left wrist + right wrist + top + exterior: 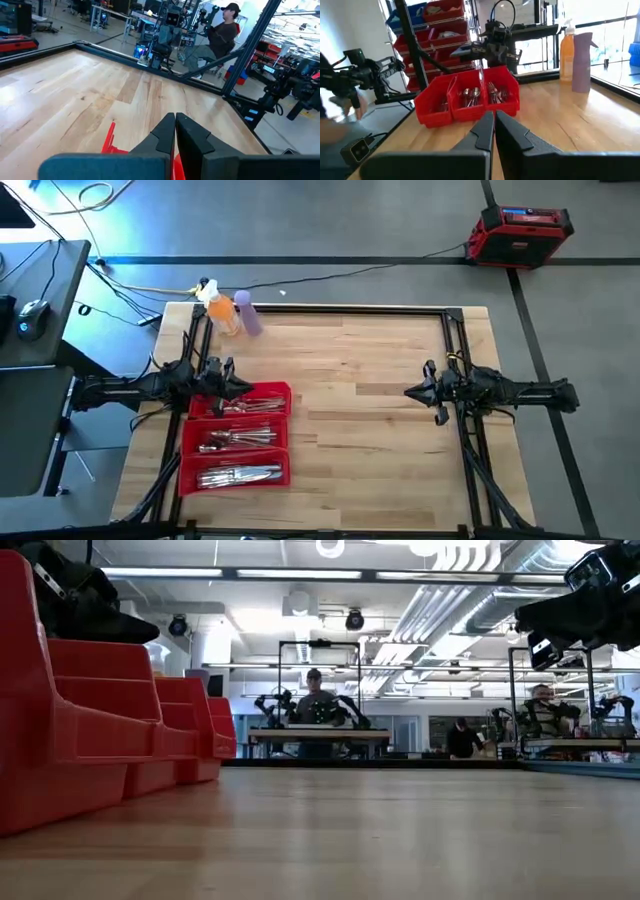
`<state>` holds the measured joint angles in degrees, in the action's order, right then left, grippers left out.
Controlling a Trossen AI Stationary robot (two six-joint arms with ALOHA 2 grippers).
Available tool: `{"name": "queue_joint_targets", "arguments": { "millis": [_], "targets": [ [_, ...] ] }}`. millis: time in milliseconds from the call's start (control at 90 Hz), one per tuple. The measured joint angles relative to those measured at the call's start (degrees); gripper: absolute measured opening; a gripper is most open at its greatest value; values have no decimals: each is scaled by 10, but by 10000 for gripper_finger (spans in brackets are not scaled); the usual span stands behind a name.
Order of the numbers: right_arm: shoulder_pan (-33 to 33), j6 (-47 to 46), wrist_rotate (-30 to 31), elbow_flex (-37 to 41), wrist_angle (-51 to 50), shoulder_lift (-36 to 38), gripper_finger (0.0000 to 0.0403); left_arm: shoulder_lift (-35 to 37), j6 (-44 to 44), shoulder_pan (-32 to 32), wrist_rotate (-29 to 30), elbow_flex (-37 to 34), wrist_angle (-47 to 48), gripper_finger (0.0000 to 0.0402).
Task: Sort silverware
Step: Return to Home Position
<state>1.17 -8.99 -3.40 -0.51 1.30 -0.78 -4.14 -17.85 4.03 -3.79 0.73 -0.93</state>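
The slim, shiny silver-metal silverware (240, 440) is lying sorted in three open red plastic bins (186, 442) standing side by side in a row near the left edge of the pale wooden table (370, 380). Each bin is holding its own small heap. From overhead, which bin has forks, knives or spoons is too small to tell. No loose pieces are showing on the bare wood.

The left gripper (243, 387) is hovering over the far bin of the row, with its fingers pressed together and holding nothing, as its wrist view confirms (175, 116). The right gripper (408, 391) is hanging above the table's right side, well apart from the bins. It is pointing toward them with its fingers also closed and empty (493, 114).

A translucent orange plastic bottle (226, 313) and a purple plastic bottle (248, 315) are standing together at the far left corner, clear of the bins.

Handling judgement: the pieces are looking light, rigid, hard and slippery, and likely to nest and tangle in the heaps. The best grip is probably across the narrow handle at mid-length, taking one piece at a time. Sorting is appearing finished, and both arms are likely just parking.
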Motion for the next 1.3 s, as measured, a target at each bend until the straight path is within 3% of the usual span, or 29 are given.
{"name": "queue_joint_targets", "arguments": {
  "millis": [44,178,300,411,722,1300],
  "targets": [
    [0,0,0,0,0,0,0,0,10,0,-1,0,1,0],
    [0,0,0,0,0,0,0,-1,285,1,25,5,12,0],
    [0,0,0,0,0,0,0,-1,349,1,29,5,14,0],
    [0,0,0,0,0,0,0,-1,334,1,29,5,14,0],
    [0,0,0,0,0,0,0,-2,153,1,30,6,21,0],
    [0,0,0,0,0,0,0,-2,150,1,30,6,21,0]
  ]
}}
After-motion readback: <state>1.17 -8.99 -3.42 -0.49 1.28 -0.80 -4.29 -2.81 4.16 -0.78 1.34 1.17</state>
